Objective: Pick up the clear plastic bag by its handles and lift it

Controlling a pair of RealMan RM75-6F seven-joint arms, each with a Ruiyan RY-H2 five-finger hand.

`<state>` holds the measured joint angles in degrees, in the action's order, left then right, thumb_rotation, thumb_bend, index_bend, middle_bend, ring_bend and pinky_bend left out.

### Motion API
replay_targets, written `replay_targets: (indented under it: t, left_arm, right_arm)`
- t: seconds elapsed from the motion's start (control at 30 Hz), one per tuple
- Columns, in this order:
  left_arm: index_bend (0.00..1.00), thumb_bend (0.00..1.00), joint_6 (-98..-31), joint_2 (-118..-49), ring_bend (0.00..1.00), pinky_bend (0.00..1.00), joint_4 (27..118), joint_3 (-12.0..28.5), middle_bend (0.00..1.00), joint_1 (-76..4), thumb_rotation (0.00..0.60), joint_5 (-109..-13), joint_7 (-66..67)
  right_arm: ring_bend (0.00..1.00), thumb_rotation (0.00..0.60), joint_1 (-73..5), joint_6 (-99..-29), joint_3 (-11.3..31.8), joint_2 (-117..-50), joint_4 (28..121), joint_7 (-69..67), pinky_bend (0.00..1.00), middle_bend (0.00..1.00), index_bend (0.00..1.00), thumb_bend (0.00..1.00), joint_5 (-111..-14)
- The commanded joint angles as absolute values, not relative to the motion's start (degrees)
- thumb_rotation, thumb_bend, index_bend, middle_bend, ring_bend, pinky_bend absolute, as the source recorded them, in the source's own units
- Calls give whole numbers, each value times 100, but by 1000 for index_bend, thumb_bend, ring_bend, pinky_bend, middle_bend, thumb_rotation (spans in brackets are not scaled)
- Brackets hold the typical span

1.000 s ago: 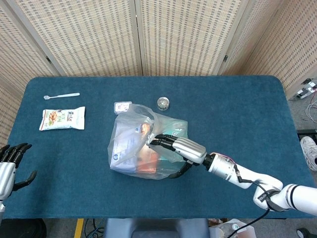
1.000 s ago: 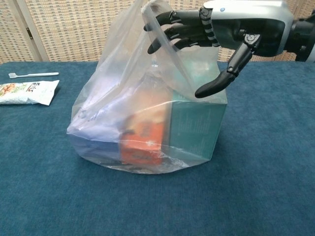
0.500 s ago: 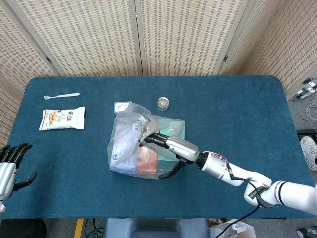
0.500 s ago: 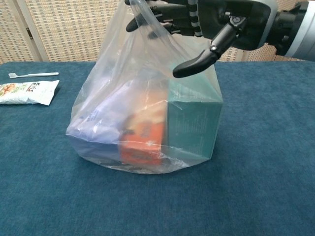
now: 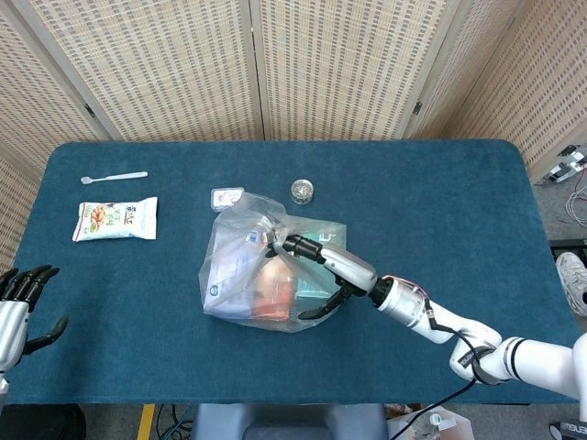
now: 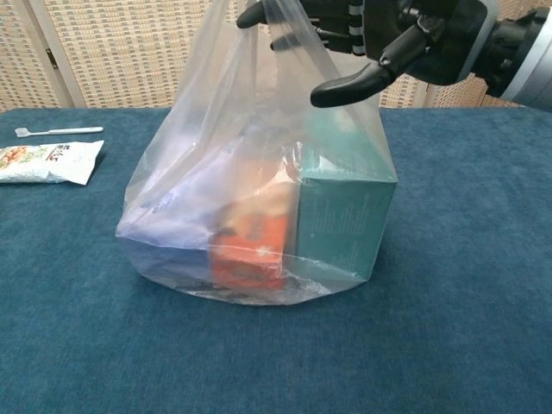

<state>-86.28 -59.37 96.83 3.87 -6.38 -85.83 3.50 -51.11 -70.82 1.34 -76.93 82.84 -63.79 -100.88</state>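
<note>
The clear plastic bag [image 5: 240, 280] stands on the blue table, holding a teal box [image 6: 345, 216], an orange packet [image 6: 252, 246] and a pale item. My right hand [image 5: 332, 268] is above the bag's right side, its dark fingers [image 6: 297, 19] hooked through the handles [image 5: 275, 240] at the top. The thumb sticks out apart from them. In the chest view the bag [image 6: 216, 190] is drawn tall and taut under the right hand [image 6: 405, 34], with its base on the cloth. My left hand [image 5: 20, 298] idles at the table's near left edge, fingers spread and holding nothing.
A snack packet [image 5: 116, 220] and a white toothbrush [image 5: 113, 177] lie at the far left. A small clear lidded box [image 5: 227, 195] and a round glass jar [image 5: 303, 191] sit just behind the bag. Woven screens stand behind the table.
My right hand has risen and slid its fingers further into the handles, pulling the bag's top upward and taut. The bag's base has stayed on the table. The left hand has not moved.
</note>
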Motion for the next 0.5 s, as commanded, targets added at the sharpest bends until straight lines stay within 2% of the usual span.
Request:
replay_targets:
  t: [0.03, 0.33, 0.5]
  left_arm:
    - [167, 245, -8617, -5942, 157, 67, 9687, 391, 148, -650, 600, -8590, 360]
    - [167, 245, -8573, -5915, 157, 67, 9739, 393, 148, -690, 600, -8616, 428]
    - [167, 245, -8570, -5880, 157, 67, 9779, 396, 148, -699, 600, -8628, 453]
  right_arm:
    - [25, 600, -4989, -7171, 131, -7737, 8197, -6381, 100, 189, 110, 11, -9943]
    - [25, 600, -4751, -7456, 330, -8081, 7883, -6404, 100, 189, 93, 11, -9636]
    - [25, 600, -4807, -7317, 304, -8084, 7797, -6460, 100, 189, 89, 12, -9698]
